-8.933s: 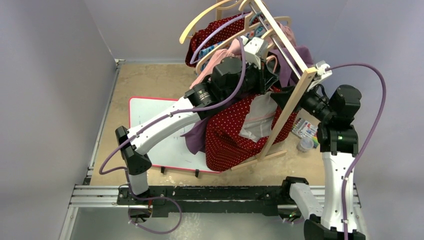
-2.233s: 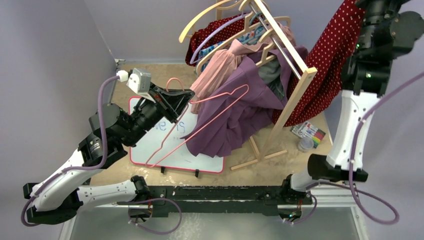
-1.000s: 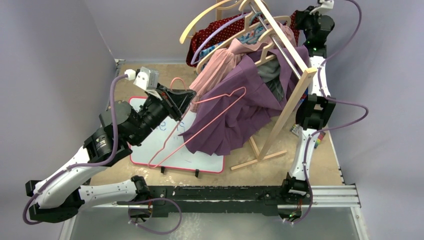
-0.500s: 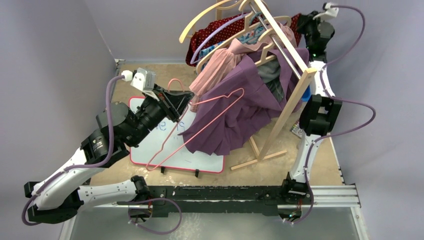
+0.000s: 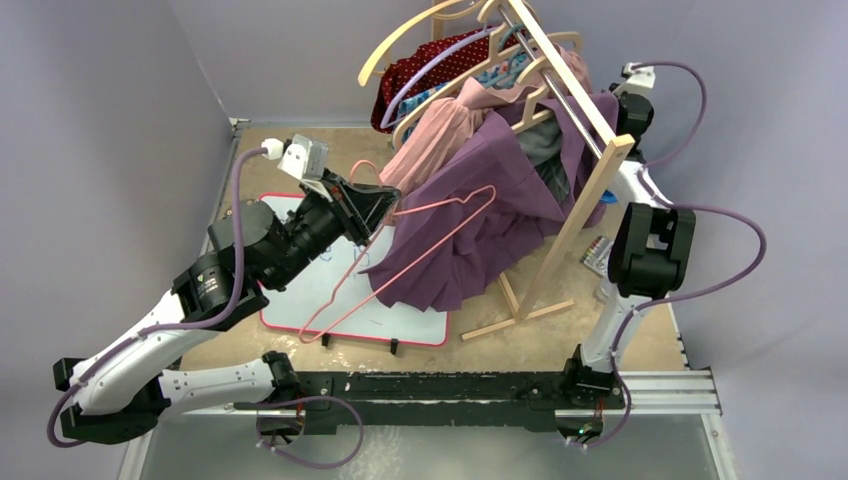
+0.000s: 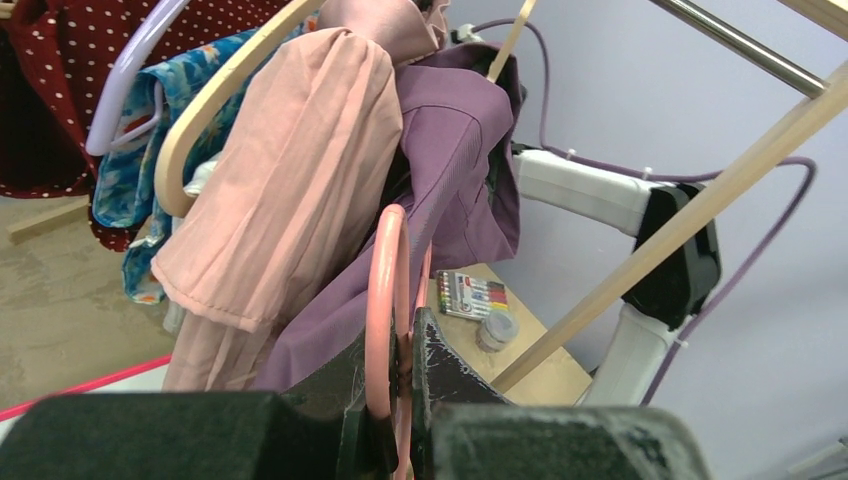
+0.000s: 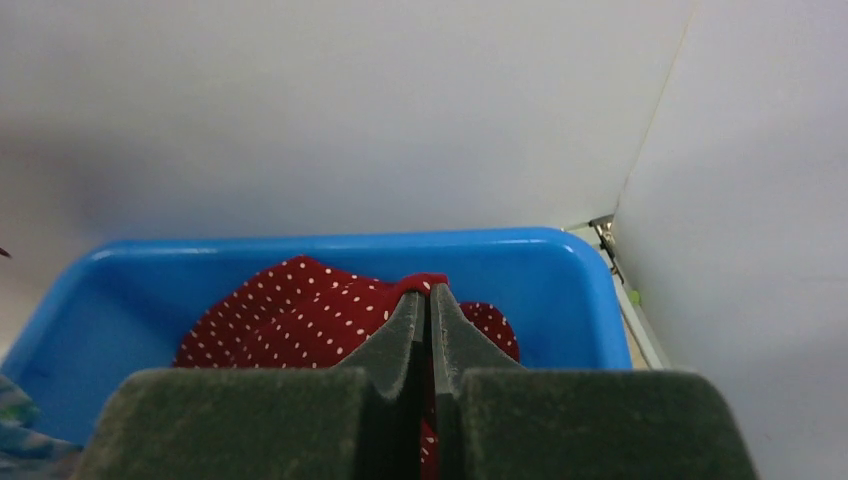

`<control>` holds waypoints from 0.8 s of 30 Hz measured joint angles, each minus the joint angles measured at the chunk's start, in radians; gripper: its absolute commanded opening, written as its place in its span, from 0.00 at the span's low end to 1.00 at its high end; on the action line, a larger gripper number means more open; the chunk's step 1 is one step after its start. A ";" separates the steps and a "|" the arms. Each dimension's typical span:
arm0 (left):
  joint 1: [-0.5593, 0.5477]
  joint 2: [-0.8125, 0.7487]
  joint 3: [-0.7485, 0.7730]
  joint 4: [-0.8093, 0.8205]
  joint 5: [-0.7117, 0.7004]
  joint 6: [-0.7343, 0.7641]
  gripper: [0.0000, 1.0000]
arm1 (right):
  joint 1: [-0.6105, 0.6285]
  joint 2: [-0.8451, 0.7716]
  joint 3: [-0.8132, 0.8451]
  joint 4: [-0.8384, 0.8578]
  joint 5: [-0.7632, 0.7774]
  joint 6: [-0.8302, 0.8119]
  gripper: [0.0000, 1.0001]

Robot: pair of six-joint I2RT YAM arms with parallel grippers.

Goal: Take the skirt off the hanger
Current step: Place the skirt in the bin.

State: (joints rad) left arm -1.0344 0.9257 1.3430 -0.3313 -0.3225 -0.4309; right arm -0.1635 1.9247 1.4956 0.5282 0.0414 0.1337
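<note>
The red skirt with white dots (image 7: 330, 315) is off the hanger. It lies in a blue bin (image 7: 300, 248), directly in front of the right jaws. These jaws are pressed together on a fold of its cloth, and a little red fabric shows at their tips and in the slit between them. The rest of the skirt makes a heap on the bottom of the bin, just beyond the tips.

The pink wire hanger (image 5: 420, 235) is bare. The left jaws are clamped on its hook (image 6: 385, 290), which stands upright between them. From the jaws the wire frame reaches out to a purple garment (image 5: 490, 220) on one side. On the other side it runs back, down over a whiteboard (image 5: 300, 295) that lies on the counter (image 5: 290, 160).

Ahead of the left jaws there is a wooden rack (image 5: 580, 200) with more clothes on it. A peach garment (image 6: 290, 200) hangs in front and slightly to the left of them, with the purple one just behind it. Another red dotted garment (image 5: 420, 65) hangs at the far side of the rack. Beyond the left jaws, to the right and past the purple cloth, a box of markers (image 6: 472, 297) and a small jar (image 6: 497, 328) sit just beside each other on the counter, near the right arm (image 5: 650, 245).
</note>
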 measured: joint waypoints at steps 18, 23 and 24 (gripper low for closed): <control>0.000 -0.020 -0.021 -0.044 0.033 -0.020 0.00 | -0.010 0.373 0.212 -0.242 -0.073 0.015 0.19; 0.000 -0.047 -0.033 -0.059 0.030 -0.033 0.00 | -0.012 0.355 0.230 -0.330 -0.081 0.021 0.61; 0.000 -0.053 -0.033 -0.059 0.029 -0.036 0.00 | -0.013 0.339 0.230 -0.349 -0.079 0.021 0.67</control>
State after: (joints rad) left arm -1.0344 0.8726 1.3102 -0.3904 -0.2932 -0.4671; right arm -0.1761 2.2639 1.7260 0.1795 -0.0380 0.1547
